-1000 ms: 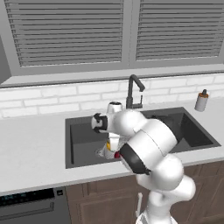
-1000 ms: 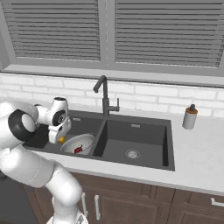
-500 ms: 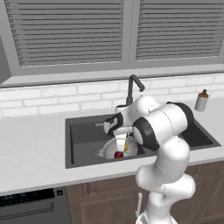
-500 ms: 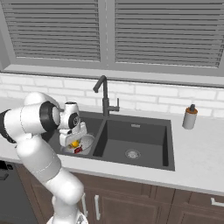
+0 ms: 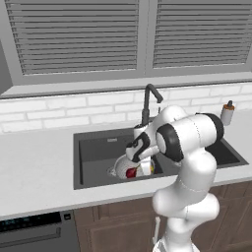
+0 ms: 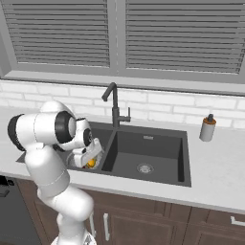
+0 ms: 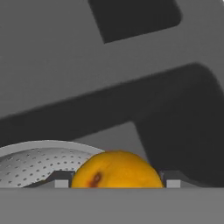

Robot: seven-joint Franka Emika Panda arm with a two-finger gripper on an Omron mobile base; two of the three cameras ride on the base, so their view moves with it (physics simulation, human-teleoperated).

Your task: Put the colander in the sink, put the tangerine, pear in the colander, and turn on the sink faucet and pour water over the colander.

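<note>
My two-finger gripper [image 7: 114, 183] pinches the small round bright orange tangerine [image 7: 114, 171], jaws spread wide around it, just above the round silvery perforated metal colander [image 7: 33, 164]. That colander [image 5: 119, 169] sits in the left basin of the dark charcoal double sink [image 5: 93, 153], the small dark red pear [image 5: 131, 173] already inside. I judge it best to lower until the fruit is inside the rim, then release gently so it doesn't bounce out. My arm folds down low over the sink, hand angled into the basin
</note>
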